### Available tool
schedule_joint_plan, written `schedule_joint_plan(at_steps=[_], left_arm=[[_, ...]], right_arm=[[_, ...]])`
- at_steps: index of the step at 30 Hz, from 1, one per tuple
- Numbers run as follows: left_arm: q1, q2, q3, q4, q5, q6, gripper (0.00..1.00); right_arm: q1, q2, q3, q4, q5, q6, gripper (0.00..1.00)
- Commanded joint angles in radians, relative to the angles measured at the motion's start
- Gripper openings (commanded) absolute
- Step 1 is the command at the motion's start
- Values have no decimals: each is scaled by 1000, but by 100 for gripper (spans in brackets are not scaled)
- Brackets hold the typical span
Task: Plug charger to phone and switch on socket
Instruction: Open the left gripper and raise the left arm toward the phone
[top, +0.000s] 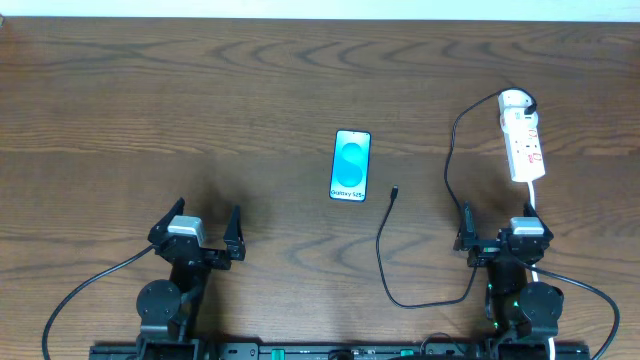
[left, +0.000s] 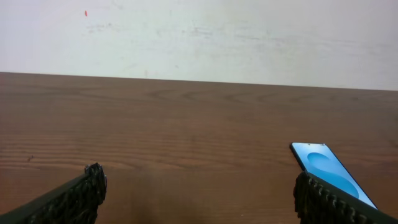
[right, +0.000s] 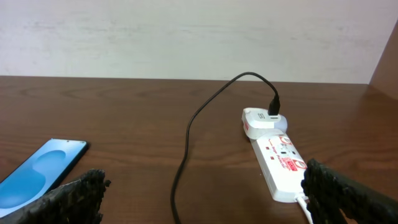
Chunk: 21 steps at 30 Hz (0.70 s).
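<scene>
On the bench (top: 150, 100): one phone (top: 351, 165), one charger (top: 380, 245), one socket (top: 524, 145), its cord (top: 533, 196) partly hidden; left gripper (top: 200, 225) and right gripper (right: 202, 177) jaws both released.

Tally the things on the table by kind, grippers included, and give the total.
Phone: 1
Charger cable: 1
Power strip: 1
Grippers: 2 (left gripper, right gripper, both open)
Total: 5
</scene>
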Motion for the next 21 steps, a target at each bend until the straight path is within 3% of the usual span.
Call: schedule_joint_plan(at_steps=[1,7,12,15,18,21], left_arm=[[8,-7,-13,-40,2,-8,98],[8,-7,-13,-39,6,-16,98],[7,-7,-13,0,283,-269,98],[8,-7,-13,83,277,-286,98],[8,-6,-5,317,263,-287,98],[8,11,48,362,167,-278,98]], right_arm=[[-2,-2,-2,-4,1,-8,99],[-2,-2,-2,-4,1,-8,99],[-2,-2,-2,-4,1,-8,99],[-2,-2,-2,-4,1,-8,99],[-2,-2,-2,-4,1,-8,99],[-2,-2,-2,-4,1,-8,99]])
